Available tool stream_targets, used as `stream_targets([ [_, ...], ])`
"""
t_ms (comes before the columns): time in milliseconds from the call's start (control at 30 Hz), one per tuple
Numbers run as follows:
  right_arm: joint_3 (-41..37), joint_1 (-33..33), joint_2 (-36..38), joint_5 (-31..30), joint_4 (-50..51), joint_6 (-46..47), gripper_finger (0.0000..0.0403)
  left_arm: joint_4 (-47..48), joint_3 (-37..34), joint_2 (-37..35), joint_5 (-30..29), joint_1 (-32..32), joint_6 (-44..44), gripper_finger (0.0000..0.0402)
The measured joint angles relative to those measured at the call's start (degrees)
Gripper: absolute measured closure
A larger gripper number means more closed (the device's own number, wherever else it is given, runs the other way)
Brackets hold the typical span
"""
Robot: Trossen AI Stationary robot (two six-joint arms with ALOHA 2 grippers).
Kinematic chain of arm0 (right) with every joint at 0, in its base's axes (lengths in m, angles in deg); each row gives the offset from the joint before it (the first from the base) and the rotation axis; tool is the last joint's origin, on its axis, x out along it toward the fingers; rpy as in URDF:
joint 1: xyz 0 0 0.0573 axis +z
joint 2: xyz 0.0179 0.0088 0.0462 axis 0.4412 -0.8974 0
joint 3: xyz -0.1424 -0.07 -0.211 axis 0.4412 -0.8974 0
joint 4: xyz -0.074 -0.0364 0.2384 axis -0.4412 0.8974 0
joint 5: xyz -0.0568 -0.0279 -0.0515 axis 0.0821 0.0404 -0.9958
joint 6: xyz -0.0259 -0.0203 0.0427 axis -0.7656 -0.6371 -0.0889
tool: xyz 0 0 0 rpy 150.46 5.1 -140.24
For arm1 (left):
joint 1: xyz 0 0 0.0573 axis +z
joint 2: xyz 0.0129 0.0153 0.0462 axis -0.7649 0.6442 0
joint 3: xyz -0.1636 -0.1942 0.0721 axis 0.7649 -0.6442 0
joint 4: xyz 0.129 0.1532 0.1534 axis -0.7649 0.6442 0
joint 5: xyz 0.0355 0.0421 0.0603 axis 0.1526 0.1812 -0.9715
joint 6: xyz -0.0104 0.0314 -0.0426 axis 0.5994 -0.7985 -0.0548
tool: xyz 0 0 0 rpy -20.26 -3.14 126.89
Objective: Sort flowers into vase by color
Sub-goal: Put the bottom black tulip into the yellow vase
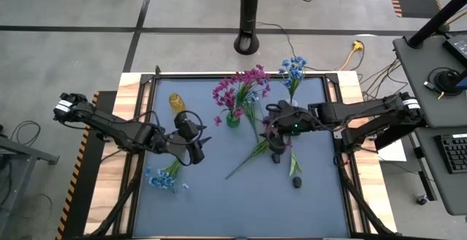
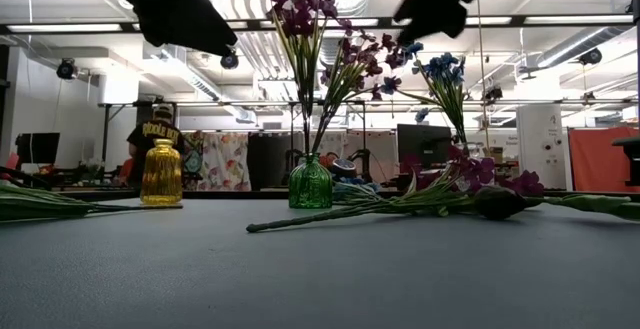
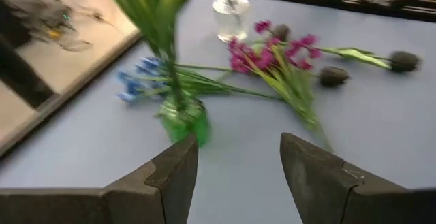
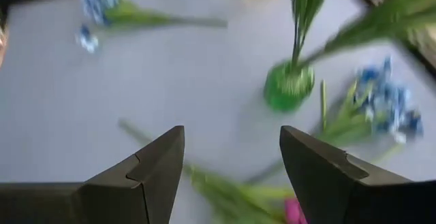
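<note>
**Dark jaws empty on both arms — between picks, pink sprig is the likely next**

Black fingers of the right gripper [image 4: 231, 176] stand wide with nothing between them; it hovers over the mat right of centre, above the loose magenta sprig [image 1: 257, 151]. Left gripper [image 3: 238, 176] is likewise wide and empty, at mat left-centre, facing the green vase [image 1: 233, 119].

Step, as I read it: a flower-to-vase transfer is about to start. Next move needs the right gripper to drop onto the thin stem and close low on it, well clear of the blooms, then lift and go stem-first into the narrow green neck.

Flowers:
- Magenta bunch [image 1: 243, 88] stands upright in the green vase, far centre.
- Light blue sprig [image 1: 162, 179] lies flat, near left.
- Another blue sprig [image 1: 293, 68] at far right.
- Dark buds [image 1: 297, 182] lie near the right gripper.
- Yellow vase [image 1: 176, 103] is empty, far left.
</note>
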Motion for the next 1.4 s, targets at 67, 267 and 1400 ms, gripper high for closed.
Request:
stream_targets([
  [67,0.0,0.8,0.1,0.1,3.9,1.4,0.0170,0.4,0.0,0.0,2.4,0.0,0.8,0.0210],
  [267,0.0,2.3,0.7,6.3,20.0,7.0,0.0170,9.0,0.1,0.0,8.4,-0.1,11.6,0.0210],
  [1400,-17.0,7.5,0.4,4.5,24.9,41.2,0.0179,12.1,4.8,15.3,10.5,-5.6,21.5,0.0210],
])
